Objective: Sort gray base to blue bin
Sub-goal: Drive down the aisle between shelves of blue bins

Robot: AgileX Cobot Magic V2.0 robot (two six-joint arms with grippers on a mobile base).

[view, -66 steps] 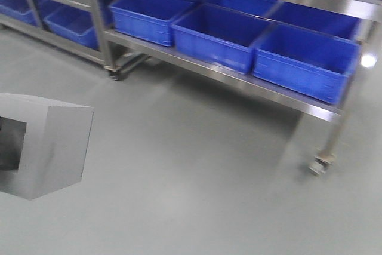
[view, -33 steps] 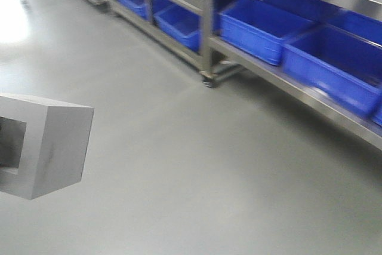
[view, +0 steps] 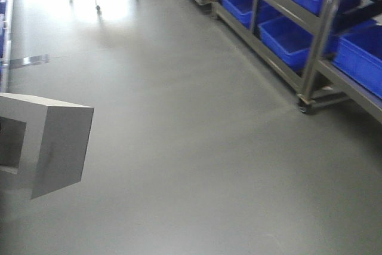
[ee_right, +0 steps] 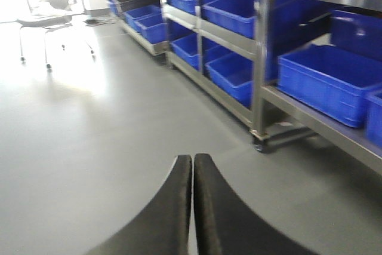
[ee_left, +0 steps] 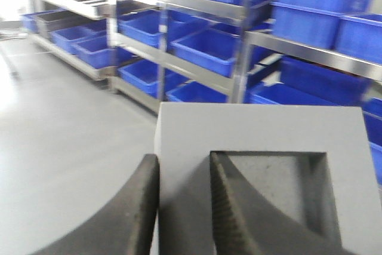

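Nearest the camera, the left gripper (ee_left: 184,162) was clamped on the gray base (ee_left: 262,129). One dark finger sat inside the square recess and the other against the outer face, so only a single wall of the block lay between them. In the front view the base hung clear above the floor (view: 197,165) at the left edge of the frame, touching nothing else. The right gripper (ee_right: 193,158) was pressed fully closed with nothing in it, pointing out over bare floor.

Beyond them stood steel racks (view: 319,34) on casters, lined with blue crates (view: 292,40). They were well apart from the held block. Which of these was the blue bin could not be told, as the frames were soft and none stood out from its neighbours. Farthest off, a chair (ee_right: 51,4) stood in the glare.

The main risk appeared to be the grip itself. With only one wall pinched, most of the block's weight sat off to one side of the fingers. A jolt from the mobile base or a quick arm swing could make the block pivot or slide out and drop to the floor. On the approach to a shelf, the block could also catch a rack upright or a crate rim, since it stuck out past the fingers. Releasing it too high over a deep crate might make it bounce on the floor of the crate.
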